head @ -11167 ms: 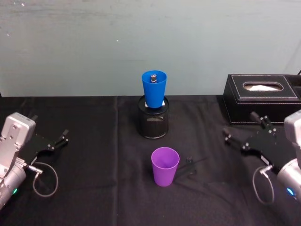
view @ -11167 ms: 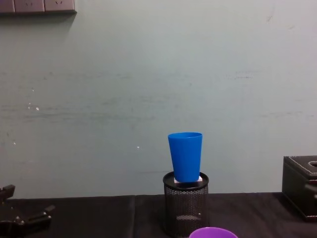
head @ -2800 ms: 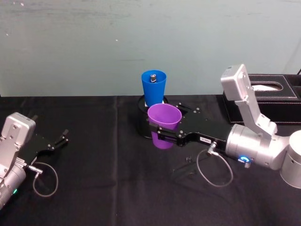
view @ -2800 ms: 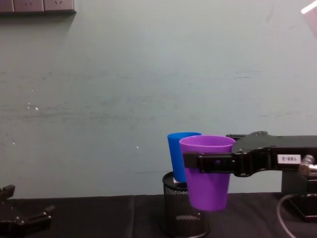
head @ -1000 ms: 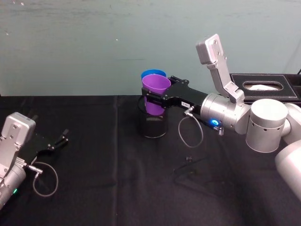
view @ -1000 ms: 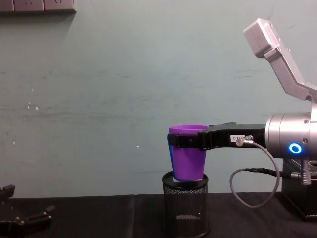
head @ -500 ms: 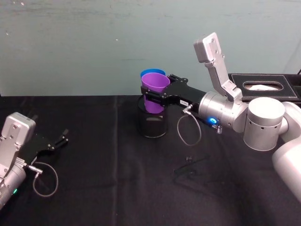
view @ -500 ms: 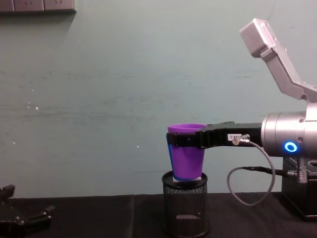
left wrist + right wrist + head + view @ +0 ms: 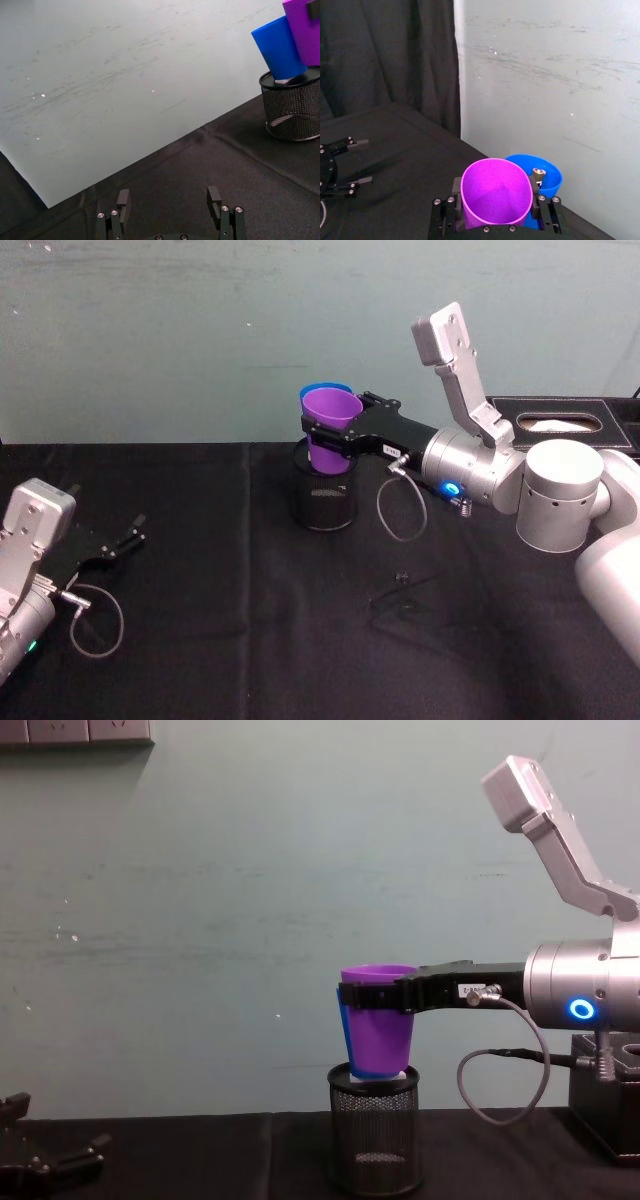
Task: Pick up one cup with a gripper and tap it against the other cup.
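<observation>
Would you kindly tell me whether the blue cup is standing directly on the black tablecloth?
No, the blue cup stands on top of the black mesh pen holder.

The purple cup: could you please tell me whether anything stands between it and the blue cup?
One finger of the right gripper does. The right gripper holds the purple cup close to the blue cup on the mesh holder. The left gripper is open above the table.
</observation>
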{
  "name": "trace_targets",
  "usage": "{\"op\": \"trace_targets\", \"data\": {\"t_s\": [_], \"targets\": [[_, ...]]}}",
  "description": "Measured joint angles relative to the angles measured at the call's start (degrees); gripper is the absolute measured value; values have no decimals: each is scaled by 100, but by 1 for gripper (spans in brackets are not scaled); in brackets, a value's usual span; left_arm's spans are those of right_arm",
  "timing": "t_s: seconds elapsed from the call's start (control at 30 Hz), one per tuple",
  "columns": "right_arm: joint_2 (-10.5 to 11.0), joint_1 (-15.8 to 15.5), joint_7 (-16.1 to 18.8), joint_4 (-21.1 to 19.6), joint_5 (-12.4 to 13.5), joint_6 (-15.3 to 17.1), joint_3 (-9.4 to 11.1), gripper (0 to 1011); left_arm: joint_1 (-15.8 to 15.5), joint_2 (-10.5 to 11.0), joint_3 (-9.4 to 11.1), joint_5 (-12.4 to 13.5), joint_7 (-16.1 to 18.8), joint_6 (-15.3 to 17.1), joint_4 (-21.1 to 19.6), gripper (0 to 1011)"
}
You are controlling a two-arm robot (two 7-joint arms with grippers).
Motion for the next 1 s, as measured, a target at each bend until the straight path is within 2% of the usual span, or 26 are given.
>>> {"op": "trace_targets", "data": {"t_s": [1.0], "targets": [[-168,250,29,354,-72,-33,69,741,0,0,0,0,0,0,0,1000]]}}
